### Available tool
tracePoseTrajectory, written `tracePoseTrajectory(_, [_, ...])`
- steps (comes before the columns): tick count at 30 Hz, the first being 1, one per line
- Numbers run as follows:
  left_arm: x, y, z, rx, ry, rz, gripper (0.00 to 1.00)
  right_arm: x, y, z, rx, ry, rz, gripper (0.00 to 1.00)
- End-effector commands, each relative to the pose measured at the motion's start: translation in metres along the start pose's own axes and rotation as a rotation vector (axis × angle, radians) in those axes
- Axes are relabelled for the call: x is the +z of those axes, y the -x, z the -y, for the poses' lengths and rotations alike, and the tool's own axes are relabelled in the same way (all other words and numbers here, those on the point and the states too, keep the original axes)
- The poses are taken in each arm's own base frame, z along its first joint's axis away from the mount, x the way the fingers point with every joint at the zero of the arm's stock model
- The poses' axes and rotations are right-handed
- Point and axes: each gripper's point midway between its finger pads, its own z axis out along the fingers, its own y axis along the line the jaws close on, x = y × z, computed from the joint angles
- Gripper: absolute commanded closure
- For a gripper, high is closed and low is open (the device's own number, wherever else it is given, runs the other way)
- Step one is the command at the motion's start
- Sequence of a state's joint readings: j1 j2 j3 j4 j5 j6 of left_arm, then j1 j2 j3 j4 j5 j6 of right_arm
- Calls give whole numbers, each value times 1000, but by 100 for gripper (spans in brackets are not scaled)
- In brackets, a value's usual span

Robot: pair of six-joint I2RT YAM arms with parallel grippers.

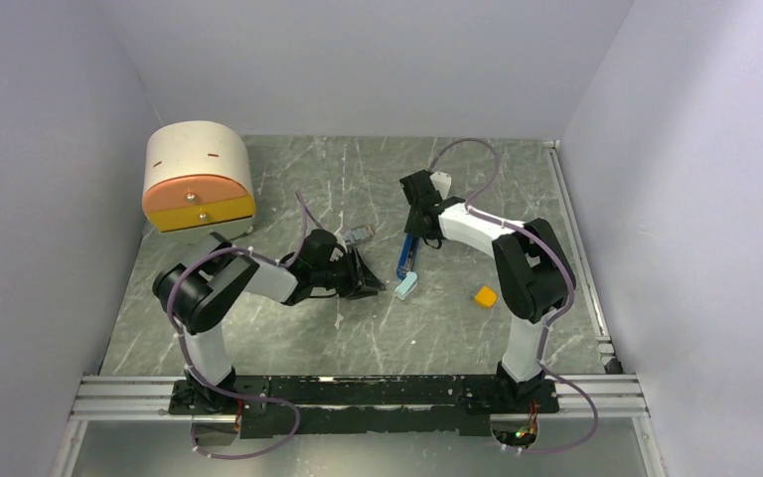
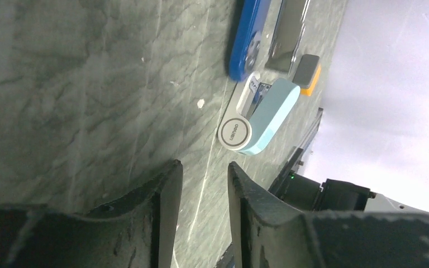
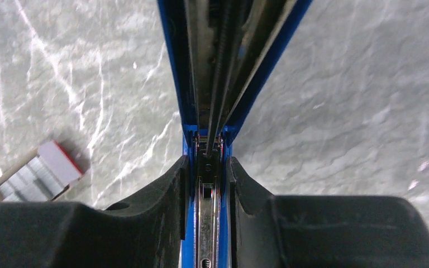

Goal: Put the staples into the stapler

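- R gripper (image 3: 206,163) – fingers pinched tight on the stapler (image 3: 229,56), one on each blue side, out past the middle of the table (image 1: 288,338).
- The stapler's long axis points roughly away from the arm bases. In the right wrist view a metal channel shows betw. its blue sides.
- The staples (image 3: 25,180) – grey ribbed strips sitting in their open red-and-white box (image 3: 60,161), near the stapler on its left, not touching it.
- L gripper (image 2: 204,184) is low over bare marble, fingers only a narrow gap apart, nothing betw. them.
- Short pale-blue piece (image 2: 260,117) lies just ahead of the L gripper, by the stapler's near end. An orange block (image 1: 485,296) sits further right.
- Cream-and-orange drawer unit (image 1: 199,179) stands at the far left.
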State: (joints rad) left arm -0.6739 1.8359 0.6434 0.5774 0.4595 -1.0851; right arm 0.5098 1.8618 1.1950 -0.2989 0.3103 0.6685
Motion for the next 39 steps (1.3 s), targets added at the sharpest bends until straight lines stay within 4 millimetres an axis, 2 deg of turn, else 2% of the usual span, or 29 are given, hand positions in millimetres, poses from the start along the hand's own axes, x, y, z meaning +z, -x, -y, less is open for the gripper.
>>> tracePoseTrajectory(1, [-11,3,-12,43,79,33,58,8,34,19,-60,-99,73,76])
tracePoseTrajectory(5, [-21,7,-6,94,86,58,53,19,46,26,-94,-109,73,75])
tracePoseTrajectory(10, [-38,6,14,196,20,71,46,30,62,30,-115,-104,94,74])
tracePoseTrajectory(14, [-52,3,17,250,23,85,38,38,73,32,-142,-109,98,71])
tracePoseTrajectory(19, [-65,5,19,306,48,104,27,51,71,34,-194,-110,67,68])
tracePoseTrajectory(23, [-72,9,19,334,75,129,20,53,70,33,-202,-101,60,65])
tracePoseTrajectory(27, [-75,8,24,342,60,132,14,45,72,30,-212,-78,52,51])
tracePoseTrajectory(33, [-81,12,30,361,54,156,12,14,83,29,-175,-44,74,34])
tracePoseTrajectory(35, [-85,16,32,386,72,174,12,2,81,31,-154,-29,76,32])
tracePoseTrajectory(39, [-101,30,40,447,120,237,15,-22,55,41,-100,-8,26,35])
